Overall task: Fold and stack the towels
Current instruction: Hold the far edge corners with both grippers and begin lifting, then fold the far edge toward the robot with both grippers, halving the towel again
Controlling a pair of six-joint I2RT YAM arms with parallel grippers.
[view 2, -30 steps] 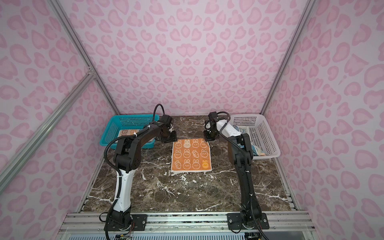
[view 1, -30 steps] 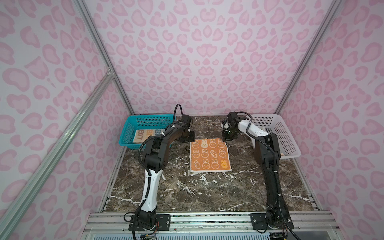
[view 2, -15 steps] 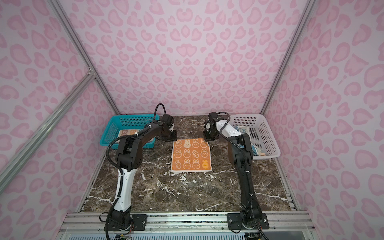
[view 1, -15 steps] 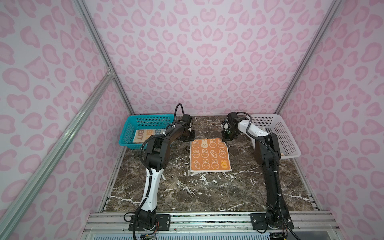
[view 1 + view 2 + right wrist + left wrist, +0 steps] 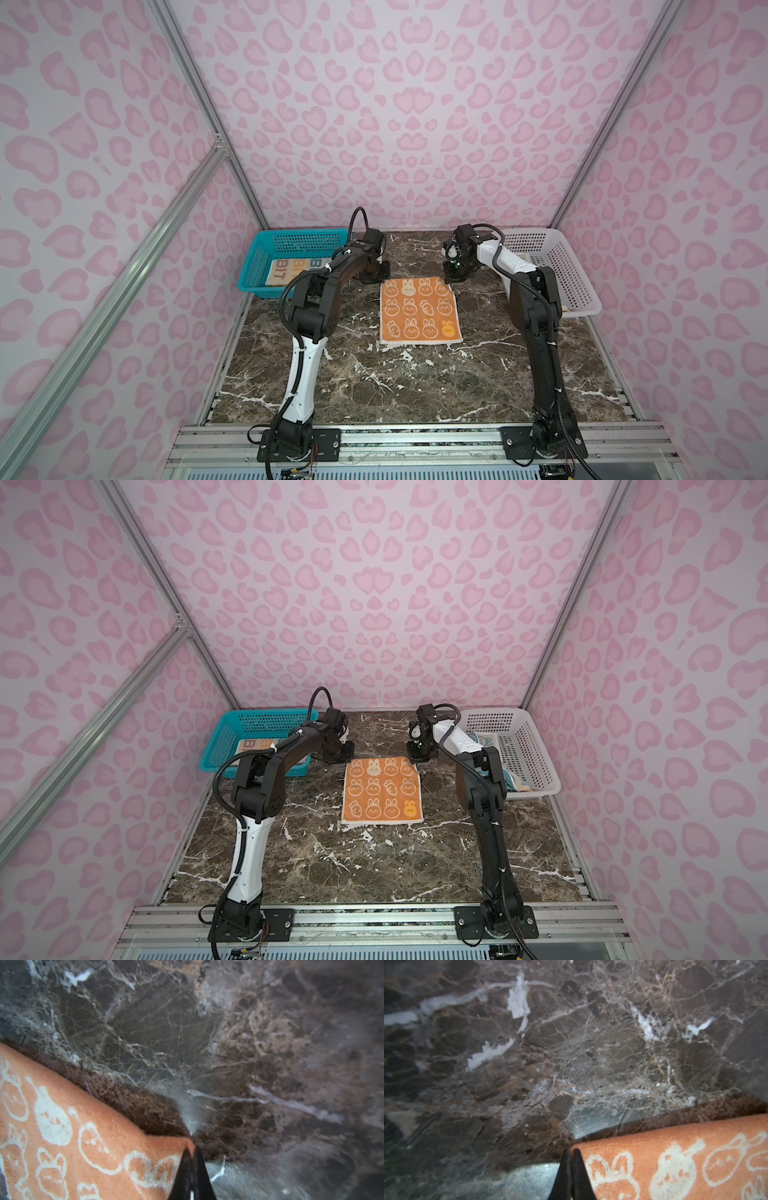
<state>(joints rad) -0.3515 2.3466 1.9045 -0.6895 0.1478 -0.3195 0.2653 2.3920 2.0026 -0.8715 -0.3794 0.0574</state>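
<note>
Grip: left tool (image 5: 570, 1150), right tool (image 5: 192, 1150) each pinch one corner of orange square rabbit-face terry towel (image 5: 419, 309) | cloth lies base-ward of both tools, flat on bench (image 5: 374, 386).

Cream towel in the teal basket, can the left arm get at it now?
Probably not yet: the left gripper is shut on a corner of the orange towel. The cream towel lies in the open-topped teal basket beside that arm, so after letting go, likely yes.

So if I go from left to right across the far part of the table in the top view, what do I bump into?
teal basket → left gripper → orange towel → right gripper → white basket
</note>
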